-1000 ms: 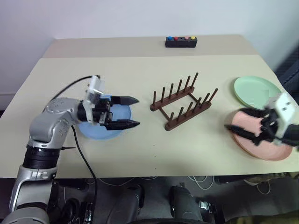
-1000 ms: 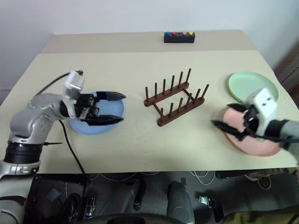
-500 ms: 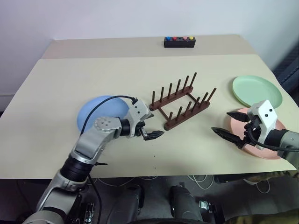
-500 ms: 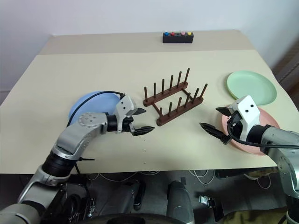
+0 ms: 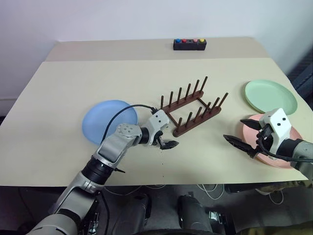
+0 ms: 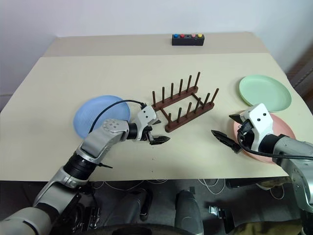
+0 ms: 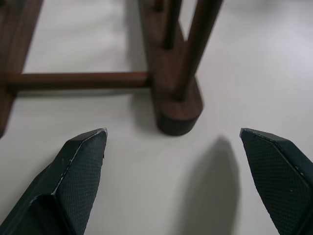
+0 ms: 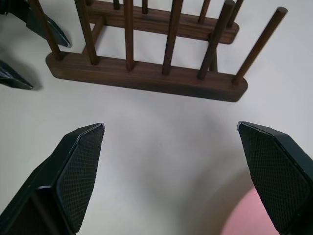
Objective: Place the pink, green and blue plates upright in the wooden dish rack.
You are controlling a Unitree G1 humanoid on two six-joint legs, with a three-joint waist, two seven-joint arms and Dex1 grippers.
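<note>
The left gripper (image 5: 168, 142) is held low over the table (image 5: 63, 88), jaws spread wide and empty, just short of the near end of the wooden dish rack (image 5: 191, 105). This placement is judged to serve steadying or shifting the rack rather than taking a plate. The right gripper (image 5: 244, 134) is likewise wide and empty, poised at the inner edge of the pink plate (image 5: 274, 152), presumably ready for a first pickup.

The rack is found near the table's middle, set at a slant: dark brown, two parallel rails joined by a crossbar, each rail carrying a row of thin upright pegs. No plate is seated in it. The blue plate (image 5: 105, 128) lies flat well to its left; the green plate (image 5: 270, 95) lies flat to its right, just beyond the pink one.
</note>
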